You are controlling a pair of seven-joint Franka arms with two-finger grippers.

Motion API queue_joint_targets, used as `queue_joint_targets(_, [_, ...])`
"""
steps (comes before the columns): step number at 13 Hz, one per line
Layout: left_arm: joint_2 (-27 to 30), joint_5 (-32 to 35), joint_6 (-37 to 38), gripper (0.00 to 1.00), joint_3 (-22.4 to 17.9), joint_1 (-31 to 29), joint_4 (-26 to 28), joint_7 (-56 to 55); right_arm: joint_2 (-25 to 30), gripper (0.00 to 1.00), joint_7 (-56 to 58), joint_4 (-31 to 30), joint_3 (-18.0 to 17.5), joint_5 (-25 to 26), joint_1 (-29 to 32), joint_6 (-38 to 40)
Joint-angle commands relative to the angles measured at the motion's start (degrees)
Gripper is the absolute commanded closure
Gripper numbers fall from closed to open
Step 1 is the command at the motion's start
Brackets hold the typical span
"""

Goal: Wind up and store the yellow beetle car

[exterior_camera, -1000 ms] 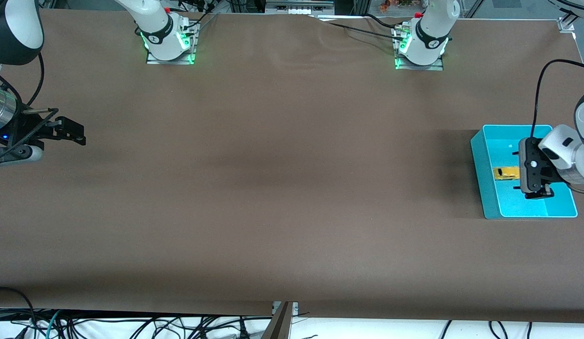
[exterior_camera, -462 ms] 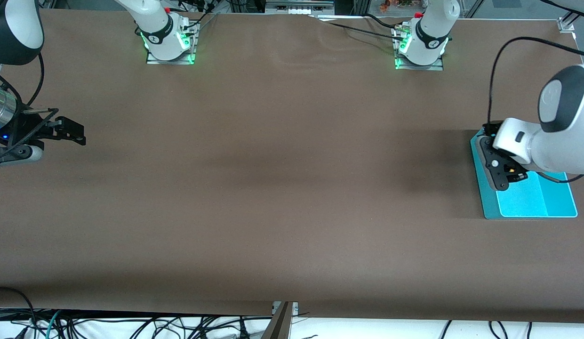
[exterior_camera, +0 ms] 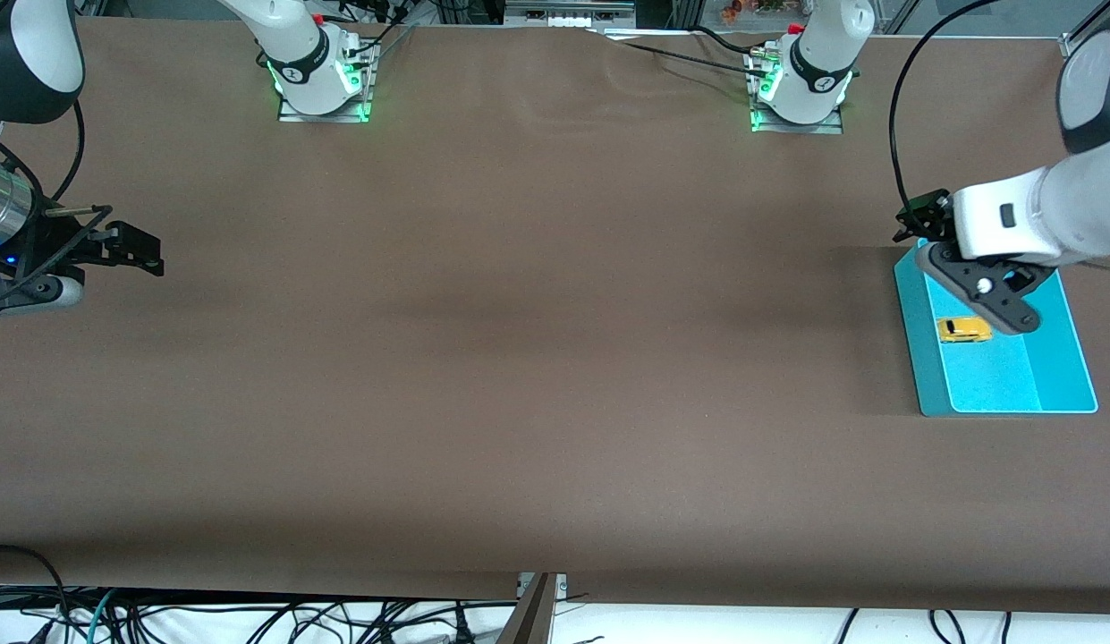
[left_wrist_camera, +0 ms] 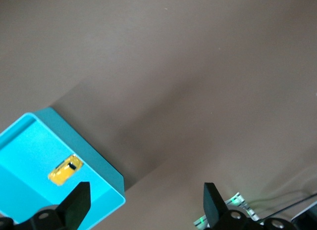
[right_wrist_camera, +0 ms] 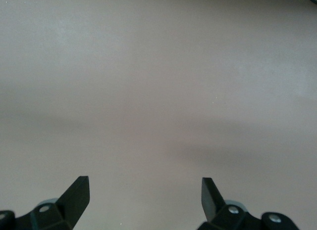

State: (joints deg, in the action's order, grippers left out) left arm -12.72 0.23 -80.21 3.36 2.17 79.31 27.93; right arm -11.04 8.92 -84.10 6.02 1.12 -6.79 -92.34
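1. The right pincer [exterior_camera: 148, 259] waits over the tabletop [exterior_camera: 519, 358] at the right arm's end, well apart from the bin [exterior_camera: 912, 313], fingers apart.
2. The left pincer [exterior_camera: 1011, 309], empty and spread wide, has lifted off the yellow beetle car [exterior_camera: 963, 330] since half a second ago; storing looks finished.
3. The car, small, rounded, yellow-orange with a dark window, rests in the bin.

Yellow car [exterior_camera: 963, 329], teal bin [exterior_camera: 916, 358]
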Motion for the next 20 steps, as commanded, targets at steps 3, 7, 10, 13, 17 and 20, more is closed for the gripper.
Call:
queue_joint_targets(3, [11.82, -1.28, -9.68, 0.00, -0.64, -2.15, 14.36, -26.31, 0.59, 0.00, -0.75, -0.63, -0.31, 0.55, 0.11, -0.47])
queue_joint_targets(7, [18.43, -1.82, -15.86, 0.00, -0.72, -4.63, 23.70, -27.23, 0.59, 0.00, -0.84, -0.63, -0.31, 0.46, 0.02, -0.56])
queue_joint_targets(10, [18.17, 1.26, -15.77, 0.00, -0.90, -4.37, 23.27, -30.55, 0.59, 0.00, -0.84, -0.63, -0.31, 0.55, 0.02, -0.47])
queue_joint_targets(13, [17.03, 1.01, -13.40, 0.00, -1.07, -3.75, 21.07, -33.29, 0.59, 0.00, -0.92, -0.63, -0.31, 0.55, 0.29, -0.47])
queue_joint_targets(17, [15.27, 1.18, -10.58, 0.00, -1.34, -0.77, 17.64, -36.54, 0.59, 0.00, -0.84, -0.63, -0.31, 0.55, 0.20, -0.47])
queue_joint_targets(20, [15.27, 0.65, -10.58, 0.00, -1.34, -0.77, 17.64, -36.28, 0.59, 0.00, -0.84, -0.63, -0.31, 0.46, 0.20, -0.47])
